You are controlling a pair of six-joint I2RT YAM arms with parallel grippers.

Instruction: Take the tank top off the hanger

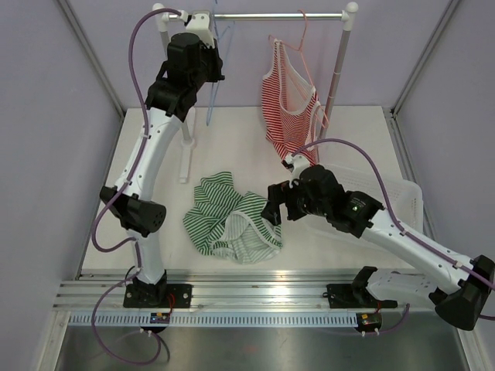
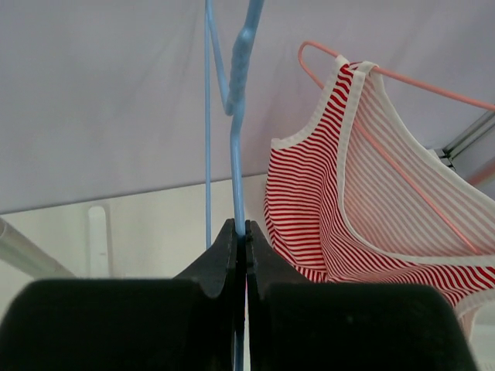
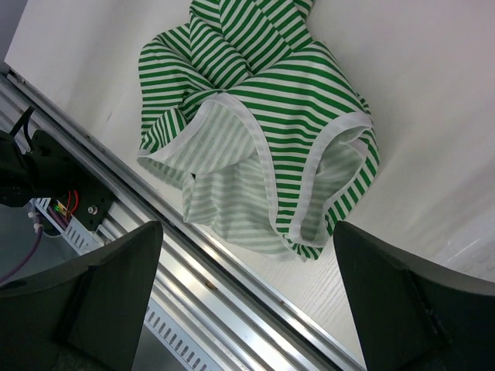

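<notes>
Green-and-white striped tank top [image 3: 255,131] lay crumpled on table [image 3: 433,93] beneath wide-open right gripper [image 3: 246,232], left gripper [image 2: 240,228] pinched tight on blue hanger [image 2: 237,170], red striped tank top [image 2: 325,209] hung on pink hanger [image 2: 433,88] right of those jaws

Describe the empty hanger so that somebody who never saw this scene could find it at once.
Find the metal rail across the back of the table; two hangers hang from it. Take the left one, whose wire the shut left gripper pinches. It is the blue hanger, thin and bare, while the pink hanger beside it carries a red striped tank top.
</notes>
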